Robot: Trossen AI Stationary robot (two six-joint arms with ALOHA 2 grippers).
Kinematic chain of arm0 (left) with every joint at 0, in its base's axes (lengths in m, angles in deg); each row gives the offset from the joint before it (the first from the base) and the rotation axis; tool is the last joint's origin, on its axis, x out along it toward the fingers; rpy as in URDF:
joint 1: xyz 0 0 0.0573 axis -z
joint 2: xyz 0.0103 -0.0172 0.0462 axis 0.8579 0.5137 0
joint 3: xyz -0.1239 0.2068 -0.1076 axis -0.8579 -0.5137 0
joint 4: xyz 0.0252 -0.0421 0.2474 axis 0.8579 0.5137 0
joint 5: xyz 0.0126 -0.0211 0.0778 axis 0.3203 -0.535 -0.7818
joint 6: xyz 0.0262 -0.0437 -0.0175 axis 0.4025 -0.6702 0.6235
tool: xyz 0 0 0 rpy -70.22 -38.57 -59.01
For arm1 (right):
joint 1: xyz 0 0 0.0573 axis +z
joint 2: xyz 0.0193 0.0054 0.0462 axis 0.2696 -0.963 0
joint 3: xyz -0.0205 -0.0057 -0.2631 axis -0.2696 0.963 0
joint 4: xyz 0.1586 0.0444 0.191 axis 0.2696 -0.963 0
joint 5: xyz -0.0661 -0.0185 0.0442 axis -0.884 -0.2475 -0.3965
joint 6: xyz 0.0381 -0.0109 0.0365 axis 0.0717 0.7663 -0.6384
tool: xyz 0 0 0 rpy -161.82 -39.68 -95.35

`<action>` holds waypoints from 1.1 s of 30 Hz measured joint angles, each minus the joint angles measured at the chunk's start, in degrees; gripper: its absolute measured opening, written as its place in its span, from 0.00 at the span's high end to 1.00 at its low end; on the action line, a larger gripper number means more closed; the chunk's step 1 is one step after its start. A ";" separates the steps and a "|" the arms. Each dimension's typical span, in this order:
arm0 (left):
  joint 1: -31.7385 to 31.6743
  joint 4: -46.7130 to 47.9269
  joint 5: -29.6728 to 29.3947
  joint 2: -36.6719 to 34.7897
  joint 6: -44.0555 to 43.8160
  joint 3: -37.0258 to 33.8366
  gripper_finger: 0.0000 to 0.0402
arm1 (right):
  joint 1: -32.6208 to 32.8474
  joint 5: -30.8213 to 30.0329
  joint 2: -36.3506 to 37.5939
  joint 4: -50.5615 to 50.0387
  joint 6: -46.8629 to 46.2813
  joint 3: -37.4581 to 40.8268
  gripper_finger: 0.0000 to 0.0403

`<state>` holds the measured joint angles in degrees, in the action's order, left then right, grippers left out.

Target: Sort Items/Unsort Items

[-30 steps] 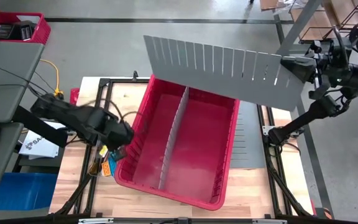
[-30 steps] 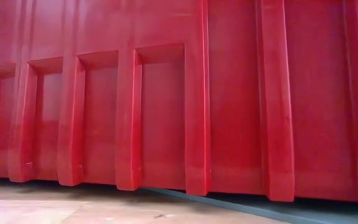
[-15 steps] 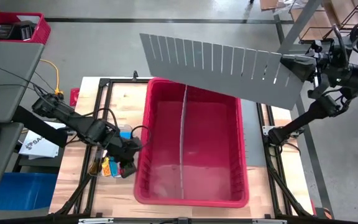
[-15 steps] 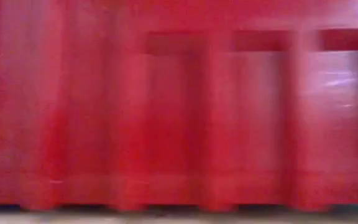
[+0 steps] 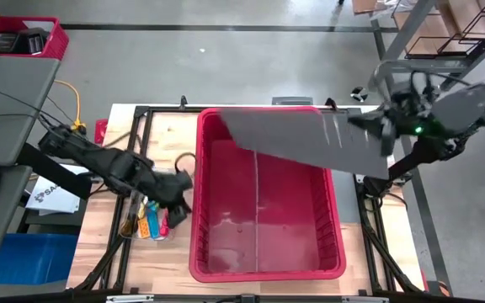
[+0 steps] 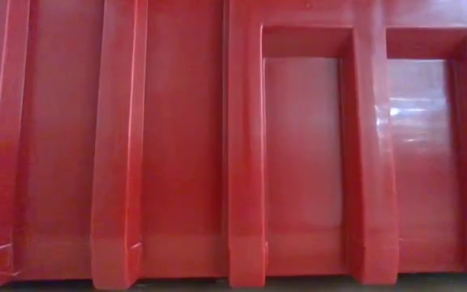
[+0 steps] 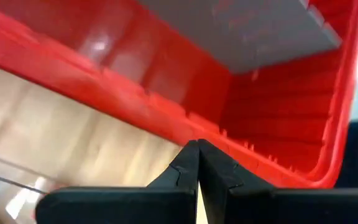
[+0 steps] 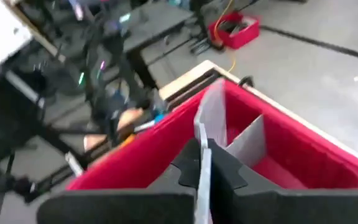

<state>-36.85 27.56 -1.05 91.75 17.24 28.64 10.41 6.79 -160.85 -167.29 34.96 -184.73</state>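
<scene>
The one red bin (image 5: 268, 261) has straightened on the desk (image 5: 162, 135). Right fingers (image 5: 375, 135) clamp one grey divider (image 5: 297, 141) lower; left fingers (image 5: 179, 183) (pressed together, empty) beside several colourful items (image 5: 151, 223), left.

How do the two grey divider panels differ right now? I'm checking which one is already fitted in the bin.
The fitted divider stands on edge inside the red bin, splitting it in two; the loose divider is held above the bin, slanting across its far end.
The right hand is shut on the loose divider's end; nothing grips the fitted divider.
Both are thin grey panels.
</scene>
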 joint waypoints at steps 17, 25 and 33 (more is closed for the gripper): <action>-8.76 -16.16 -17.49 -10.99 6.92 0.00 1.00 | 14.57 -1.49 2.79 20.28 19.70 -0.21 1.00; -14.43 -25.00 -17.92 -7.77 9.56 -0.02 1.00 | 24.67 8.10 -1.89 19.19 14.77 -0.11 1.00; -19.83 -30.51 -12.83 -2.32 11.48 -0.02 1.00 | 32.21 -10.63 -2.94 16.40 12.41 -0.11 1.00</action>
<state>-56.68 -2.95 -13.88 89.43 28.72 28.62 42.62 -3.84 -163.79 -150.89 47.37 -184.84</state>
